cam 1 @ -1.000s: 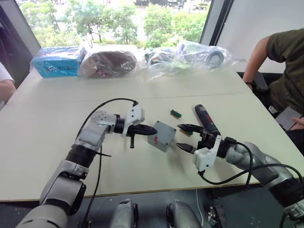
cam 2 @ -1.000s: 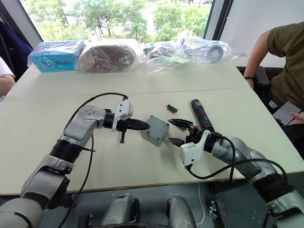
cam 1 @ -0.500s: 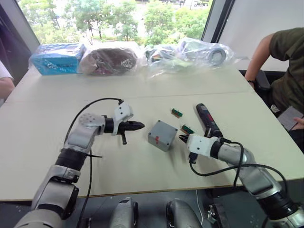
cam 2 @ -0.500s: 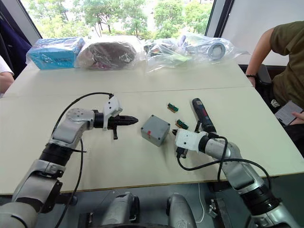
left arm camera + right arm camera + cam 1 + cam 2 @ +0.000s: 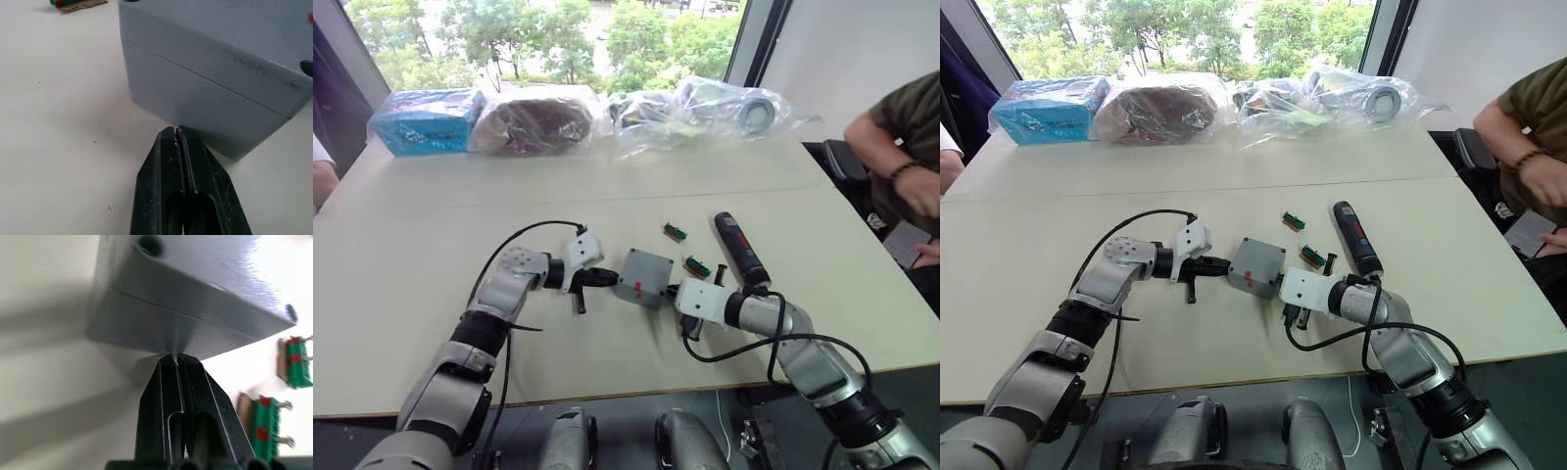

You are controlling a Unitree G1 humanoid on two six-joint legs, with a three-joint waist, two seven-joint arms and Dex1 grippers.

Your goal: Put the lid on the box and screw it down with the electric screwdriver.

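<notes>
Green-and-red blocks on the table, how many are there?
2. One green-and-red block lies beyond the box; the other block lies between the box and the electric screwdriver. More may be hidden.

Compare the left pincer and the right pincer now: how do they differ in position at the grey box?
The left pincer points at the box's left side; the right pincer points at its right side. The electric screwdriver lies just beyond the right pincer, far from the left. Both are shut, tips near the box's lower edge.

The lid (image 5: 230, 34) is sitting closed on the grey box (image 5: 642, 278), seam visible, mid-worktop. The black electric screwdriver (image 5: 738, 251) is lying flat at the box's 2 o'clock.
</notes>
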